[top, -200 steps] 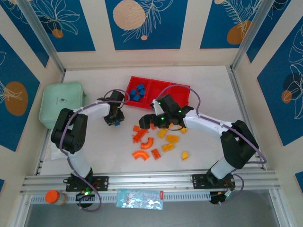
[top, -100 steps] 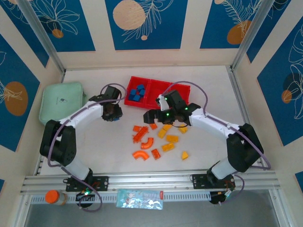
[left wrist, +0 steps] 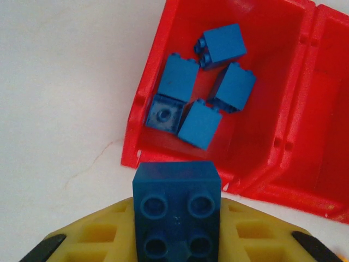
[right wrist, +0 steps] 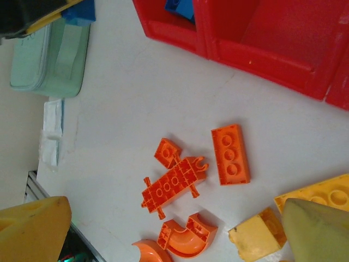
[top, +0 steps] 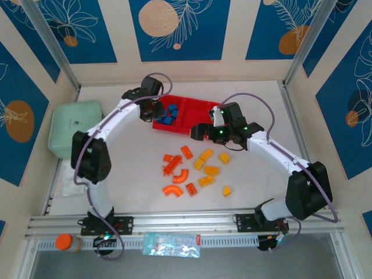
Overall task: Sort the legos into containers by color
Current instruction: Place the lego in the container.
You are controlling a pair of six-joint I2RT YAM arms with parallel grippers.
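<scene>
The left gripper [top: 154, 110], clamping a blue lego brick [left wrist: 176, 202] at the frame's lower centre, is hovering just short of the red tray's end compartment [left wrist: 262, 128], its five blue bricks [left wrist: 200, 123] lying ahead, upper right.

The tray [top: 192, 109] sits mid-width at the table's [top: 128, 168] far edge; five bricks [left wrist: 180, 82] lie in its left compartment; the left gripper [left wrist: 177, 245] holds one brick [left wrist: 177, 202] just outside a corner of that compartment; loose legos [top: 210, 170] lie mid-table, before the tray; the pouch [top: 75, 127] lies by the left edge.
</scene>
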